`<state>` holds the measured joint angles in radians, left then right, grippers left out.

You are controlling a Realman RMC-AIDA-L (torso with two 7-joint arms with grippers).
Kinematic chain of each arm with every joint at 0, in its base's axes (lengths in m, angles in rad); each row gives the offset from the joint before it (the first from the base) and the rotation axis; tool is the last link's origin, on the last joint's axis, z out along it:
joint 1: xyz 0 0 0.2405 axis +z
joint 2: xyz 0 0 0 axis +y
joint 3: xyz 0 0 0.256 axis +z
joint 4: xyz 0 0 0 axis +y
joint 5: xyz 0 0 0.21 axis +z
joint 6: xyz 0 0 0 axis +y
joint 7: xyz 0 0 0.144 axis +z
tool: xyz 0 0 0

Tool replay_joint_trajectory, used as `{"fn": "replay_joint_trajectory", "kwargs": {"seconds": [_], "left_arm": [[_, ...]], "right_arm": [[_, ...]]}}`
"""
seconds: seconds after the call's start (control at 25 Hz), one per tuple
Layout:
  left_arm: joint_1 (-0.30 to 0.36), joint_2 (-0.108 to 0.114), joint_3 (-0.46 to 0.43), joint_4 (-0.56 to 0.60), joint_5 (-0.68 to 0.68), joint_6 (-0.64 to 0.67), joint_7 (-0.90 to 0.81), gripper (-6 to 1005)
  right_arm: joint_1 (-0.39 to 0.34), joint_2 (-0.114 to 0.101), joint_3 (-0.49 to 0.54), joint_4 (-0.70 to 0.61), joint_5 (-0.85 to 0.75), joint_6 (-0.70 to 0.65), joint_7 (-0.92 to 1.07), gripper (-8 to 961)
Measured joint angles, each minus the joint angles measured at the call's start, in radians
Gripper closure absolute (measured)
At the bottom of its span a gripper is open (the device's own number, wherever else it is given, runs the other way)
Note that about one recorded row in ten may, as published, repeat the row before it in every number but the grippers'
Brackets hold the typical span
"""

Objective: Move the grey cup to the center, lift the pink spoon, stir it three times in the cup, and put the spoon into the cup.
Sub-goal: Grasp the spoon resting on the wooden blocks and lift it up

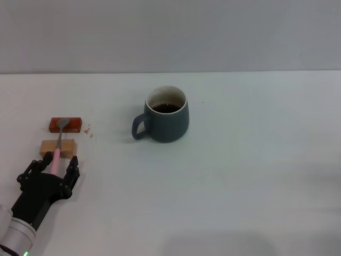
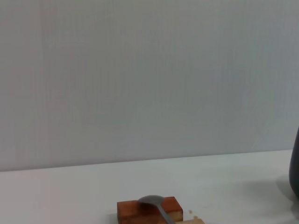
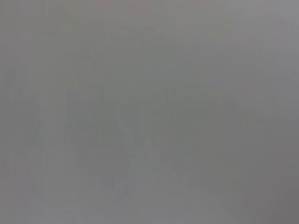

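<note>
The grey cup (image 1: 167, 114) stands upright near the table's middle, its handle to the left and dark liquid inside; its side shows at the edge of the left wrist view (image 2: 295, 163). The pink spoon (image 1: 59, 140) lies across two small blocks at the left, its metal bowl (image 2: 152, 201) on the red-brown block. My left gripper (image 1: 56, 166) is open at the near end of the pink handle, with a finger on each side of it. My right gripper is out of view; the right wrist view shows only blank grey.
The red-brown block (image 1: 66, 124) and the tan wooden block (image 1: 57, 148) lie one behind the other at the table's left. A few small reddish specks (image 1: 89, 129) lie beside them. The white table (image 1: 240, 186) ends at a pale wall behind.
</note>
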<state>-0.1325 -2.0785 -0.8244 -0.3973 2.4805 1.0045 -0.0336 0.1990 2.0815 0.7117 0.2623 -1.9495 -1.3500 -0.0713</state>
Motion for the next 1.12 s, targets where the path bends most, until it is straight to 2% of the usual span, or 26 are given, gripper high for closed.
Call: {"fn": "replay_joint_trajectory", "kwargs": {"seconds": [0.24, 0.44, 1.12], "left_arm": [[-0.001, 0.000, -0.007, 0.000, -0.013, -0.012, 0.003, 435], [-0.001, 0.000, -0.003, 0.000, -0.020, -0.017, 0.003, 530], [-0.014, 0.002, -0.011, 0.004, -0.060, -0.016, 0.001, 554]], "right_arm": [[0.000, 0.000, 0.000, 0.000, -0.002, 0.000, 0.001, 953], [0.000, 0.000, 0.000, 0.001, -0.002, 0.000, 0.001, 953], [0.000, 0.000, 0.000, 0.006, -0.006, 0.000, 0.001, 954]]}}
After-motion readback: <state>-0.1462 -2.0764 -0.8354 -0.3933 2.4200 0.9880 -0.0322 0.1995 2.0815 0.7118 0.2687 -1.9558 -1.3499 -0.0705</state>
